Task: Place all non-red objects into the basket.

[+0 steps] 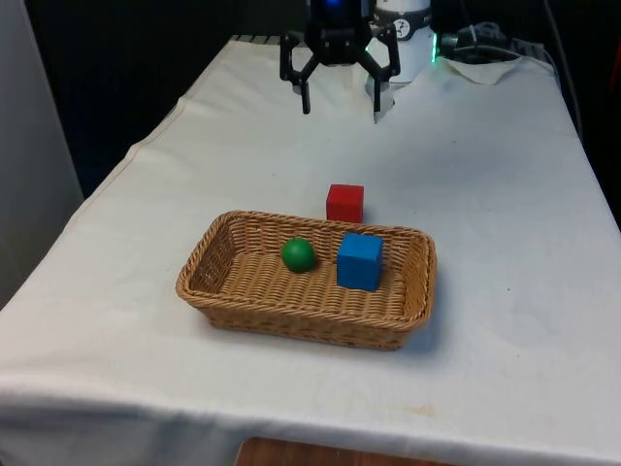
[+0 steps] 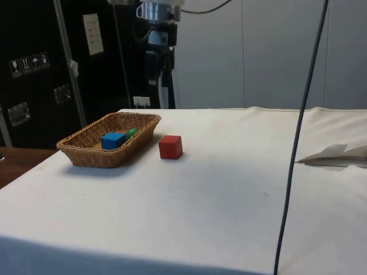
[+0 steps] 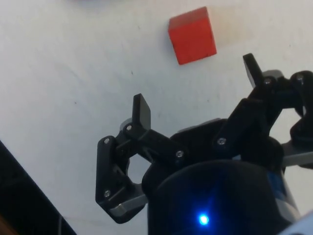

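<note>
A wicker basket (image 1: 223, 291) (image 2: 86, 153) sits on the white cloth and holds a green ball (image 1: 298, 254) (image 2: 132, 132) and a blue cube (image 1: 360, 260) (image 2: 113, 140). A red cube (image 1: 344, 202) (image 2: 170, 146) (image 3: 192, 35) rests on the cloth just beyond the basket's far rim. My gripper (image 1: 341, 101) (image 3: 198, 90) hangs open and empty well above the table, roughly over the red cube.
Crumpled white paper (image 2: 338, 154) lies on the cloth at the side view's right. A dark cable (image 2: 298, 137) hangs down in front of the side camera. Cables and a green light (image 1: 475, 44) sit at the table's far end.
</note>
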Robot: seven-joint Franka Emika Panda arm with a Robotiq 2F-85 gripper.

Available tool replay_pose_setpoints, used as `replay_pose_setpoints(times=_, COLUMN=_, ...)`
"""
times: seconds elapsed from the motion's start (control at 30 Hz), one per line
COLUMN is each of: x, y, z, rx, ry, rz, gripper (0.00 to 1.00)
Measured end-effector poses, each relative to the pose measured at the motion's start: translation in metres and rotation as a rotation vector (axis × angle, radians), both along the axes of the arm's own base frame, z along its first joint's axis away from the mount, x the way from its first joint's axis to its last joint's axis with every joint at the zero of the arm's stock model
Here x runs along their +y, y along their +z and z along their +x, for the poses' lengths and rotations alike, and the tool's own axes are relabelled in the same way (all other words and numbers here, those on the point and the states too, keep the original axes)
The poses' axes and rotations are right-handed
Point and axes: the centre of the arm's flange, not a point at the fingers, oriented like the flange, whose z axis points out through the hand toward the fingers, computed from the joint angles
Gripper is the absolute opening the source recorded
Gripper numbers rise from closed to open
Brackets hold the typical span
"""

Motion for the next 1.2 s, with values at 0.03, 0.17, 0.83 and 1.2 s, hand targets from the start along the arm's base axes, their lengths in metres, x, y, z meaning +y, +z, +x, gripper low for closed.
replay_pose_setpoints(times=0.03, x=0.002, y=0.001, z=-0.001, rx=0.001, ry=0.004, rz=-0.001, gripper=1.00)
replay_pose_setpoints(times=0.17, x=0.015, y=0.000, z=-0.009, rx=0.011, ry=0.028, rz=-0.008, gripper=1.00)
replay_pose_setpoints(times=0.83, x=0.056, y=-0.003, z=-0.028, rx=0.035, ry=0.114, rz=-0.021, gripper=1.00)
replay_pose_setpoints(times=1.2, x=0.056, y=-0.010, z=-0.030, rx=0.044, ry=0.081, rz=-0.023, gripper=1.00)
